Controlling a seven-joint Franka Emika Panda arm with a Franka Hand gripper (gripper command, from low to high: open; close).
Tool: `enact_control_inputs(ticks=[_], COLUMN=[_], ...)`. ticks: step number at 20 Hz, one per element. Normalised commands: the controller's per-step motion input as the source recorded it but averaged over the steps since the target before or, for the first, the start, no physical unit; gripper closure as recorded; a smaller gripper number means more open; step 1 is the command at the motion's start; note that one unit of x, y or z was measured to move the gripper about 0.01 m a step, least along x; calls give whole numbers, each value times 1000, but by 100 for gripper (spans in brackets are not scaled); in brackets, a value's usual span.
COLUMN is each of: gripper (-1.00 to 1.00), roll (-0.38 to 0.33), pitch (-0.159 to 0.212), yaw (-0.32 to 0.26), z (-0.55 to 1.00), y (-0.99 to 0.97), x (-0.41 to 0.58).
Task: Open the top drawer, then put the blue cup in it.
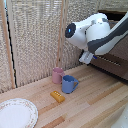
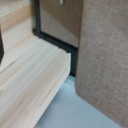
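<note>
Hand [image 1: 86, 58] hangs above the tabletop [image 1: 95, 102] close to the dark dresser's drawer front [image 1: 112, 62]; its fingers are spread. On the tabletop, the blue cup [image 1: 69, 84] stands touching the pink mug [image 1: 58, 75], with a small orange block [image 1: 57, 96] just beside it and a white plate [image 1: 16, 113] well apart.
</note>
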Motion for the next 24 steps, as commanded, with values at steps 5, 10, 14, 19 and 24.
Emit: enact_control_inputs(ticks=[5,10,14,19,24], gripper=[-100,-100,-100,-100,-100], roll=[337,314,309,292,270], pitch=[62,11,0,-2,-12], yaw=[-210,-206,-201,-179,-157], z=[13,41,44,54,54], y=[201,209,209,230,247], x=[207,238,246,290,346])
